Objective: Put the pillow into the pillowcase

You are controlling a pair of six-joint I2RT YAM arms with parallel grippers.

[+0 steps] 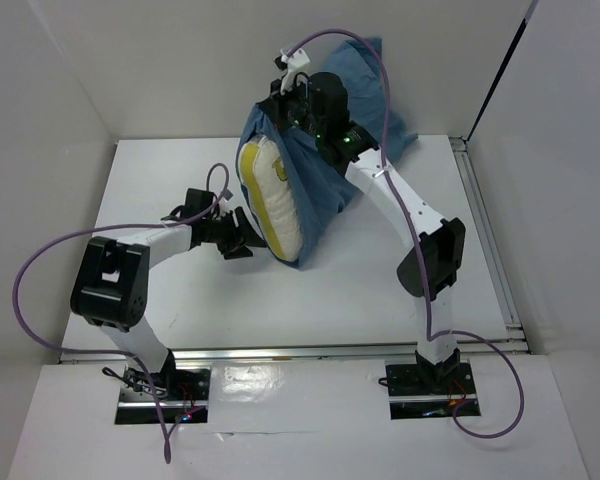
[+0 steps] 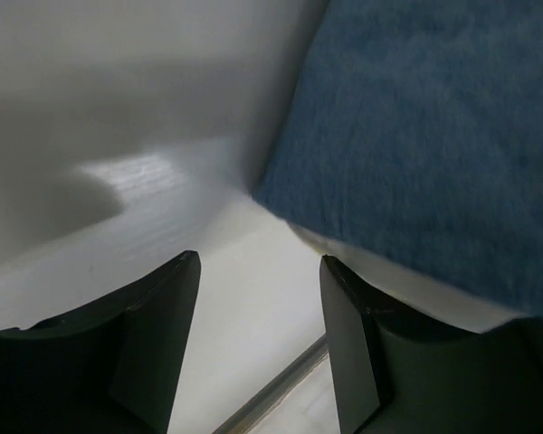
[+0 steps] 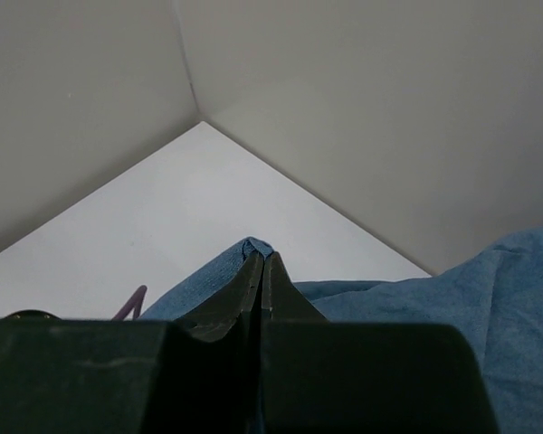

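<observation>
Pillow (image 1: pixel 270 195), partly in pillowcase (image 1: pixel 318 188), lies just beside left end effector (image 1: pixel 246 238), perhaps touching.

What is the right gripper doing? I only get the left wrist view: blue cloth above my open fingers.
Observer: The right gripper is shut on a fold of the pillowcase and holds it lifted.
Operator: Is the pillow inside?
Observer: Partly. The pillow pokes out of the opening toward the left arm, yellow seam showing.
Operator: Where's my left gripper relative to it?
Observer: The left gripper sits open beside the pillow's lower end, gripping nothing.
</observation>
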